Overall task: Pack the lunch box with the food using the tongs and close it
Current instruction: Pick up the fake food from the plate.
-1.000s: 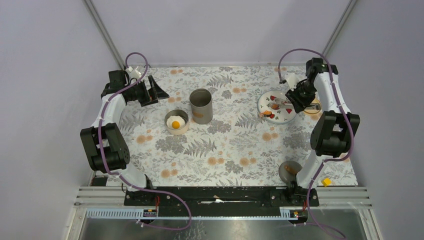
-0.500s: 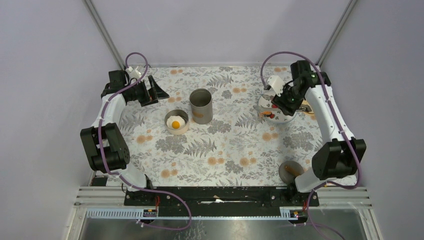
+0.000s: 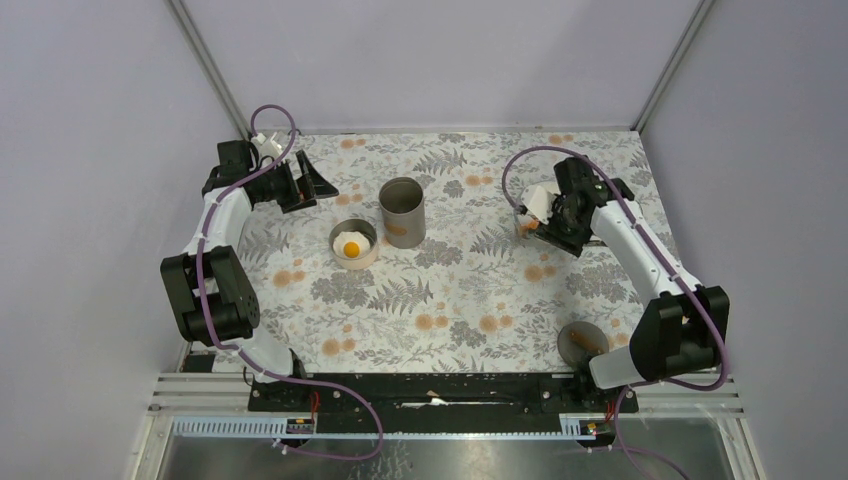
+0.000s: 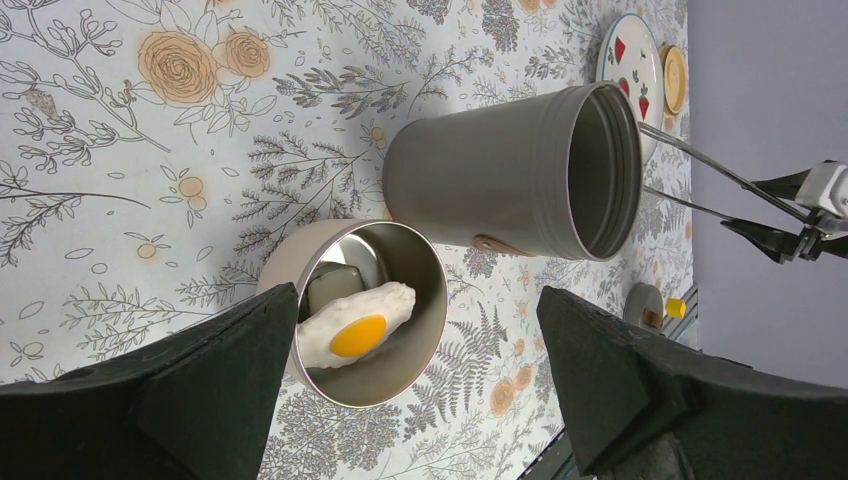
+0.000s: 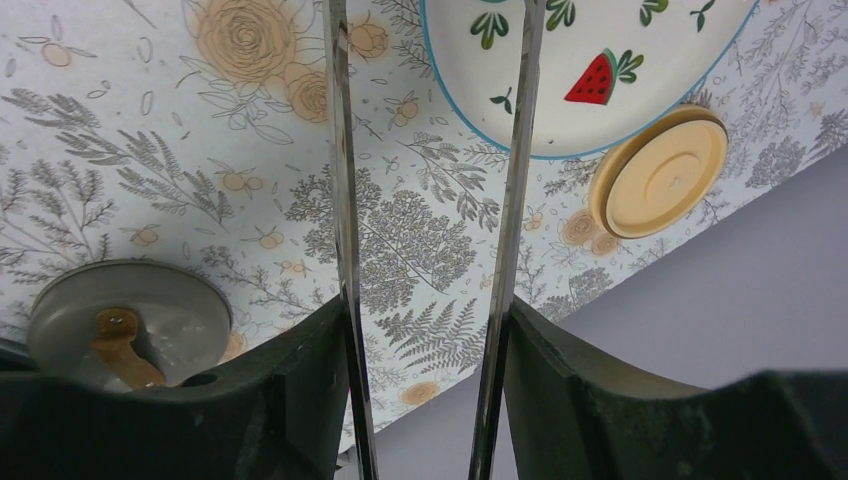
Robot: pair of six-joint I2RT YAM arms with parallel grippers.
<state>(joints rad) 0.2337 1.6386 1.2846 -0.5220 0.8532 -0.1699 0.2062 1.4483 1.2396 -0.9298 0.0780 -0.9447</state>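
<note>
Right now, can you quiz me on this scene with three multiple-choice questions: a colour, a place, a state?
1. The tall container is: A red, B grey, C blue.
2. The fried egg lies: A in the short round tin, B in the tall container, C on the floor.
3. The right end effector is: A open and empty, B shut on the tongs, C out of view.
Answers: B, its wall is plain grey; A, the egg rests inside the tin; B, both tong arms run between its fingers.
</note>
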